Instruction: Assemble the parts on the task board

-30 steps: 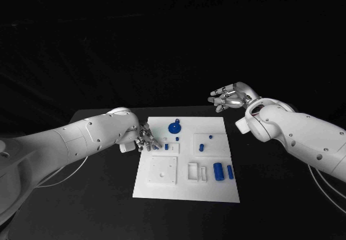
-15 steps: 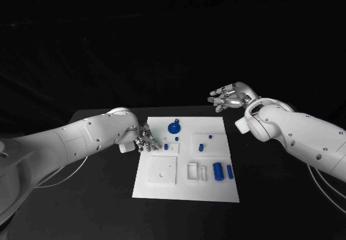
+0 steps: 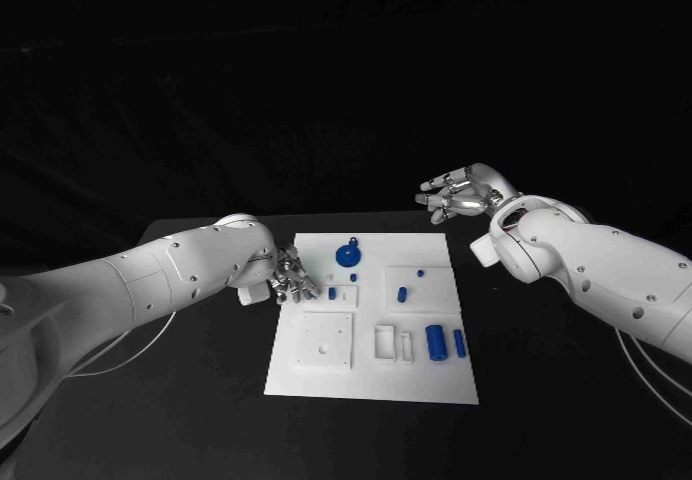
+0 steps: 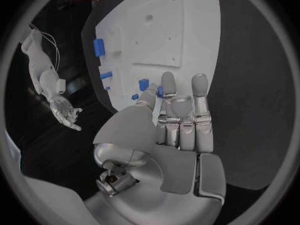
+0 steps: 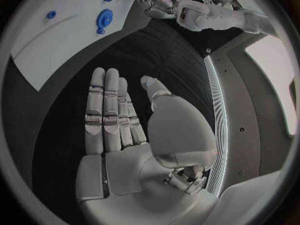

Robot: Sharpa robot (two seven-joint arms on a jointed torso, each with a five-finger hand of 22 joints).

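Observation:
The white task board (image 3: 329,375) lies in the middle of the table. On it are a round blue knob (image 3: 349,255), small blue pieces (image 3: 402,294) and two longer blue parts (image 3: 436,342) near its right edge. My left hand (image 3: 293,280) hovers at the board's left edge, fingers bent and nearly closed. Its fingertips (image 4: 167,80) reach close to a small blue piece (image 4: 144,83). My right hand (image 3: 459,195) is raised beyond the board's far right corner, partly open with fingers together (image 5: 105,110). The knob (image 5: 104,19) also appears in the right wrist view.
The board (image 4: 156,30) carries raised white blocks, a square plate (image 3: 326,340) and a slotted frame (image 3: 387,342). Black table (image 3: 548,400) surrounds the board on all sides.

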